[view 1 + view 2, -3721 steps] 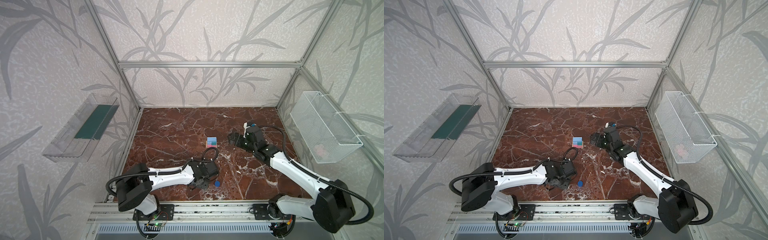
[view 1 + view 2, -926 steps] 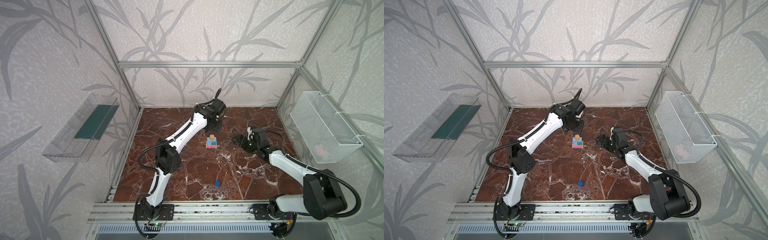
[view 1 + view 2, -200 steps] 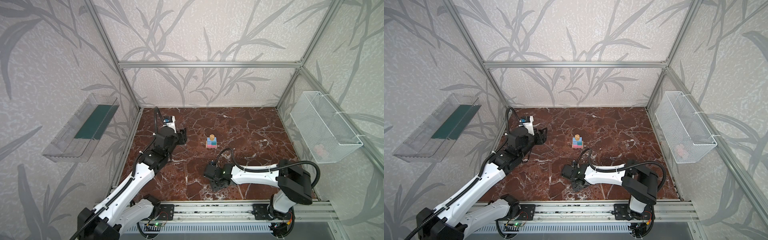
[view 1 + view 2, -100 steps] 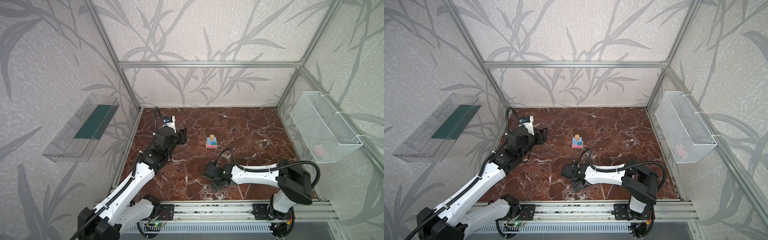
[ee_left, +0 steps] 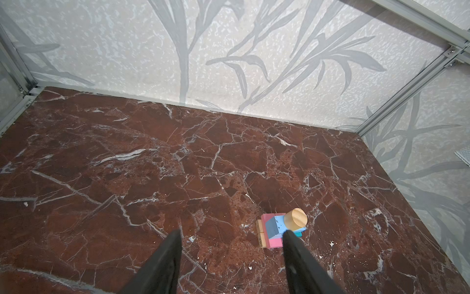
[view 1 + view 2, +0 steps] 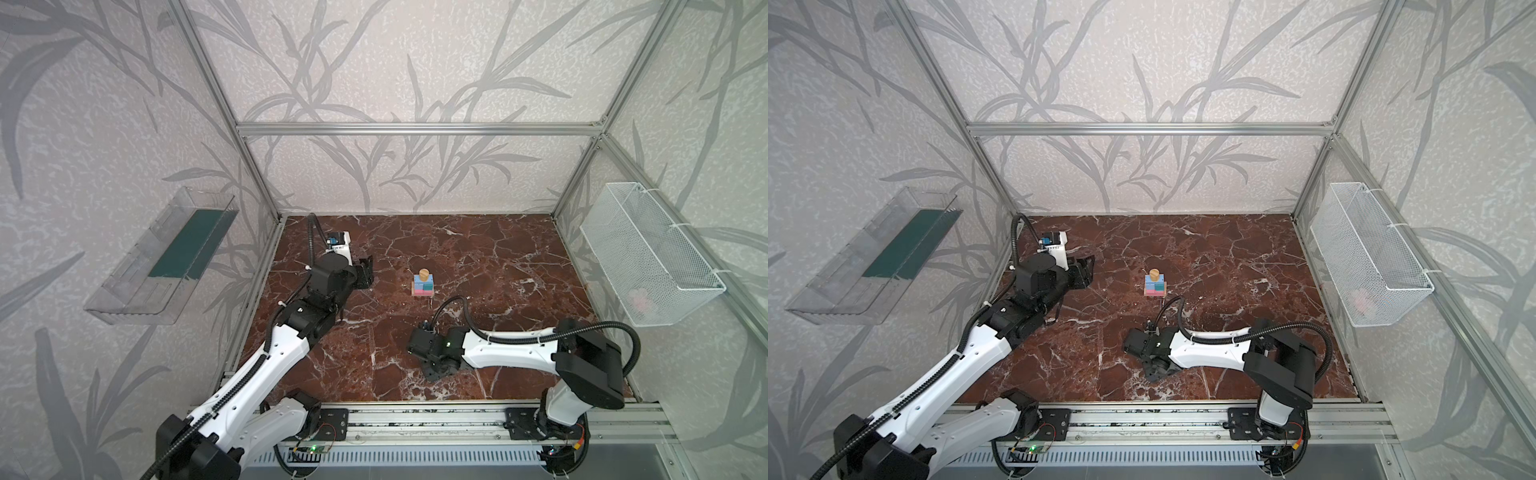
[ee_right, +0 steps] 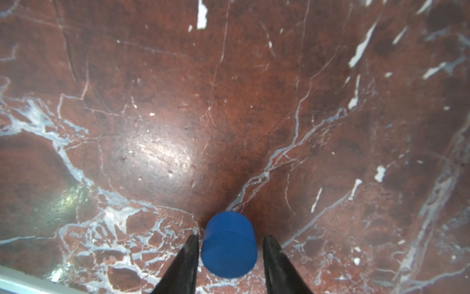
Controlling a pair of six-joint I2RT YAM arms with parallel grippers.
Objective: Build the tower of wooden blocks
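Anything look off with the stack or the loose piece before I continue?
Nothing toppled or damaged. The tower stands upright, but its tan cylinder sits off-centre, over the light blue block at one side rather than mid-stack. The dark blue cylinder stands on the table inside the open right gripper.

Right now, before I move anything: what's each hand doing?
Left hand: open, empty.
Right hand: open, straddling the dark blue cylinder, small gaps both sides, no grip yet.
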